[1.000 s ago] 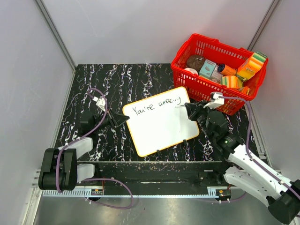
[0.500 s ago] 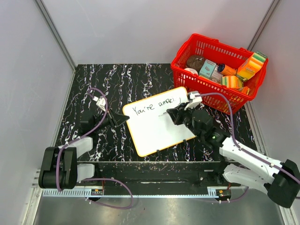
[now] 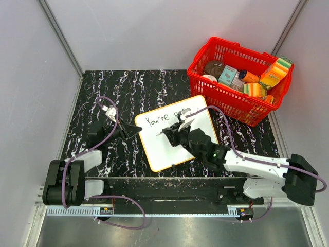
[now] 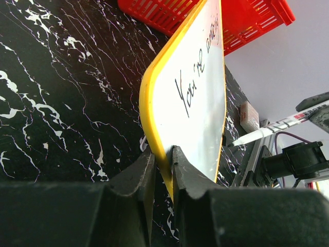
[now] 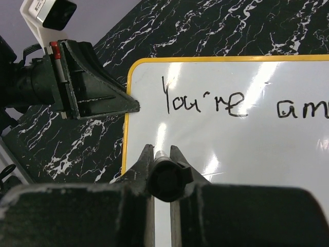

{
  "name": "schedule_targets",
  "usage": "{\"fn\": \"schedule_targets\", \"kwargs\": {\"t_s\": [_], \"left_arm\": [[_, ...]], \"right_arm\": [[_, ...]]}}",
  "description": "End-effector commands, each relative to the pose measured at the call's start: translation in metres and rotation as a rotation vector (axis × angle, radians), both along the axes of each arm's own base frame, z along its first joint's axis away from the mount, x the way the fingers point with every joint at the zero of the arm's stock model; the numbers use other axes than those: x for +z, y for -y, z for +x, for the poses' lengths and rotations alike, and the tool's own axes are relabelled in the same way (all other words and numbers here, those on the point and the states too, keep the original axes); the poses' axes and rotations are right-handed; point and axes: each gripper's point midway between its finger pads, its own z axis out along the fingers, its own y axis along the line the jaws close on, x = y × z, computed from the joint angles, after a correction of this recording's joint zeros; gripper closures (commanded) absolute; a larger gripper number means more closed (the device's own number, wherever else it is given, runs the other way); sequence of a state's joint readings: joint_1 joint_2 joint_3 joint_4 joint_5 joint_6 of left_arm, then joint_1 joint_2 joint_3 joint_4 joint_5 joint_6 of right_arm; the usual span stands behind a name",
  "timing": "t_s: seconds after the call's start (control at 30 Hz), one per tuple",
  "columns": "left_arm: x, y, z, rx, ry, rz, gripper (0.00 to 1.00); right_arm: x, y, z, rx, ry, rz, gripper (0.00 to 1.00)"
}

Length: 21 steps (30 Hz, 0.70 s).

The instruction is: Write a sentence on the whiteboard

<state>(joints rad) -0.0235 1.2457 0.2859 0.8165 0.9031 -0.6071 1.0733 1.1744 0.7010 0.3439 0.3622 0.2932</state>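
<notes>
Overhead, the whiteboard (image 3: 157,146) lies turned at an angle on the black, white-veined counter (image 3: 128,87), near its middle. The board's far right corner sits just beside the red basket (image 3: 226,98), which stands at the counter's far right corner and is filled with small packages and striped sponges.

My left gripper (image 3: 138,130) is closed on the board's left corner. Seen from my left wrist, the two dark fingers of that gripper (image 4: 163,159) pinch the orange-yellow rim from either side, and the white writing surface runs away from them toward the basket.

My right arm reaches across the board from the right, covering part of its upper half. My right gripper (image 3: 167,135) is clamped on a marker (image 5: 165,177). From my right wrist, the marker's round black end sits tight between the fingers of the gripper (image 5: 162,154), pointing down at the white surface close to the board's left edge, below the writing. I cannot tell whether the tip touches the board.

Black handwriting along the board's upper edge reads "You're", followed by a second word starting "am".
</notes>
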Motion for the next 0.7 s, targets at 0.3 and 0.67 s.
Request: {"fn": "schedule_targets", "kwargs": {"t_s": [0.3,0.67], "left_arm": [[-0.005,-0.002,0.003,0.006,0.058,0.043,1.0],[-0.005,-0.002,0.004,0.007,0.057,0.047,1.0]], "right_arm": [[0.038,-0.04,0.01,-0.026,0.104,0.088,1.0],[0.024,-0.048,0.011,-0.022,0.085,0.067,1.0]]}}
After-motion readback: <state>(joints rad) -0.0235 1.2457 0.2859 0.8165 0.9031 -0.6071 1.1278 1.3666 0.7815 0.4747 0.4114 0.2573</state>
